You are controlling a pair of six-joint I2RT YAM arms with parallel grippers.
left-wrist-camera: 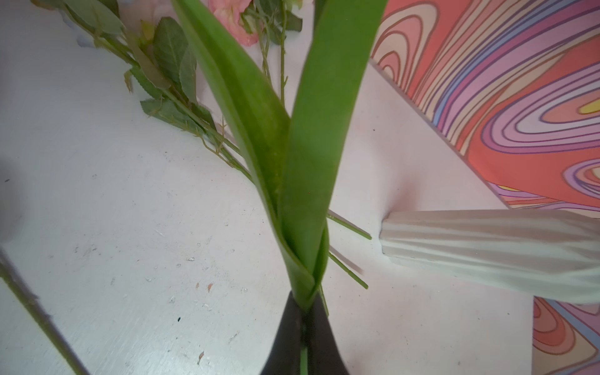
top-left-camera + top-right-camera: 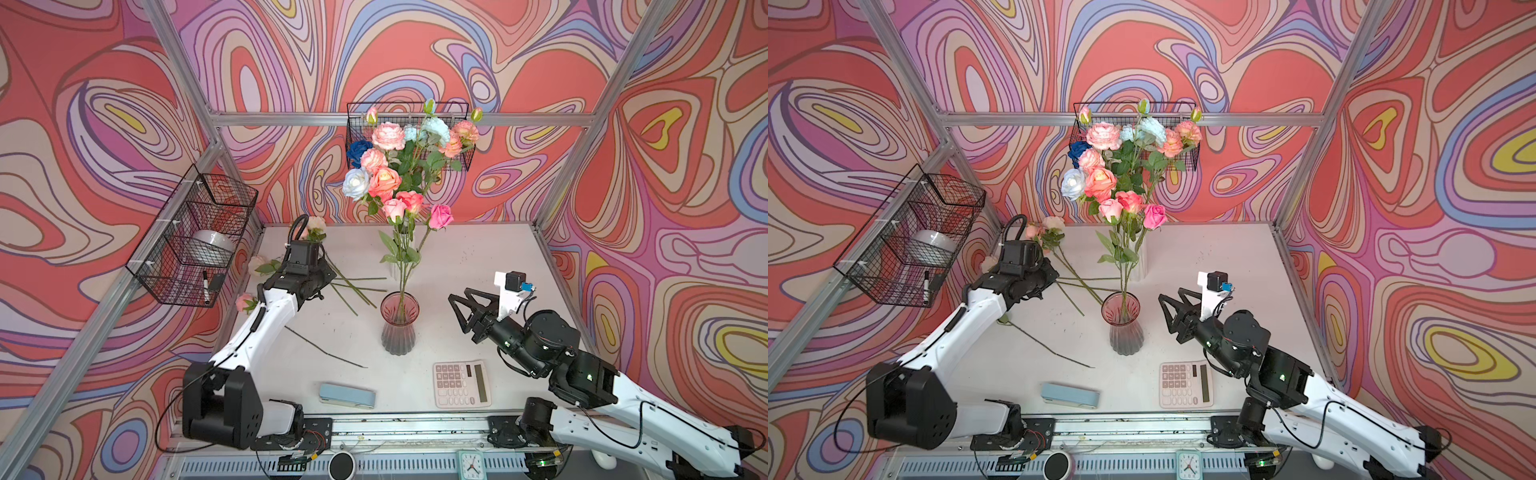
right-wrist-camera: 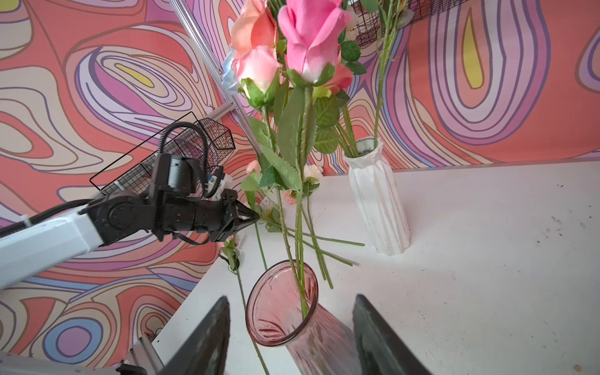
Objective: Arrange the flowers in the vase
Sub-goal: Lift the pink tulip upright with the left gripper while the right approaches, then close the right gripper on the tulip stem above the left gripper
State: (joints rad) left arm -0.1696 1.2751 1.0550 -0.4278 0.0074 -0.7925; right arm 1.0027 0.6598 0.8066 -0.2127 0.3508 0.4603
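The pink glass vase [image 2: 400, 322] [image 2: 1122, 322] [image 3: 282, 305] stands mid-table and holds three roses, one bright pink [image 2: 440, 216] [image 3: 311, 35]. Behind and left of it, more flowers [image 2: 353, 286] [image 2: 1077, 282] lie flat with their stems crossing. My left gripper [image 1: 303, 311] [image 3: 255, 217] hovers over that pile, shut on a green stem [image 1: 303, 357] wrapped in two long broad leaves [image 1: 308, 146]; its head is out of view. Right of the vase and apart from it, my right gripper [image 2: 459, 316] [image 2: 1169, 316] [image 3: 290, 298] is open and faces the rim.
A white ribbed vase [image 2: 1140, 259] [image 3: 376, 201] [image 1: 487, 246] with a big bouquet [image 2: 390, 166] stands at the back. A loose stem [image 2: 328, 349], a pale blue case [image 2: 347, 395] and a calculator [image 2: 461, 384] lie near the front. Wire baskets [image 2: 195, 237] [image 2: 409, 133] hang on the walls.
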